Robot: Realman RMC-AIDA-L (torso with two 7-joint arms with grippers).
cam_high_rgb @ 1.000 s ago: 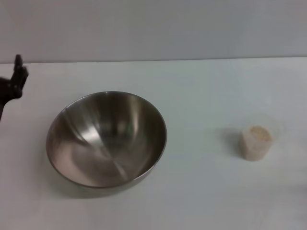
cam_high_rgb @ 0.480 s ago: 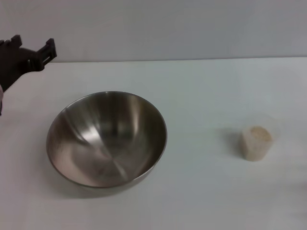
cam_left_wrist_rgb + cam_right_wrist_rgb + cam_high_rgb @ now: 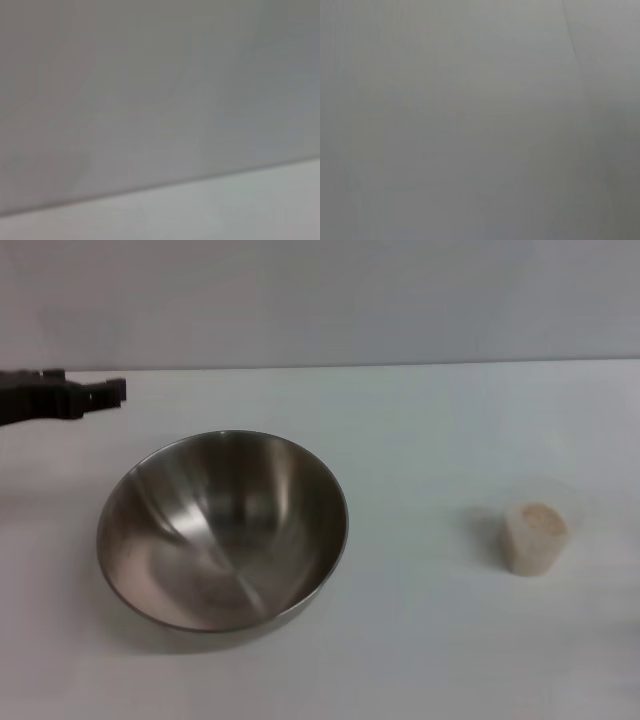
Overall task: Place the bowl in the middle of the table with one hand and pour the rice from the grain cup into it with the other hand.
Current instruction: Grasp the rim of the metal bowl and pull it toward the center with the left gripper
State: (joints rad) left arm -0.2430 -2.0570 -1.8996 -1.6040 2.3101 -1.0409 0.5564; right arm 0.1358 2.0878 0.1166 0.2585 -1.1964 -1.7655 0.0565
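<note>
In the head view, the bowl (image 3: 222,530) stands on the table (image 3: 420,640), and I use it as the landmark. It stands upright with its open side up, and its shiny inside holds nothing. It is on the left half of the table, not in the middle. The grain cup (image 3: 534,537) stands well apart from the bowl, on its right side, at about the same depth. The cup is upright and the rice (image 3: 541,520) fills it only partway. The left gripper (image 3: 105,392) comes in from the left edge, beyond the far left part of the bowl's rim and not touching it. It lies nearly level and points toward the right. It holds nothing. From this side angle I cannot tell how far its fingers are open. The right gripper is not seen in this view.

In the left wrist view, only a pale strip of the table and a plain grey wall (image 3: 150,90) behind it are visible. The bowl does not appear here.

In the right wrist view, only a plain grey surface is seen, and neither the bowl nor the cup appears.
</note>
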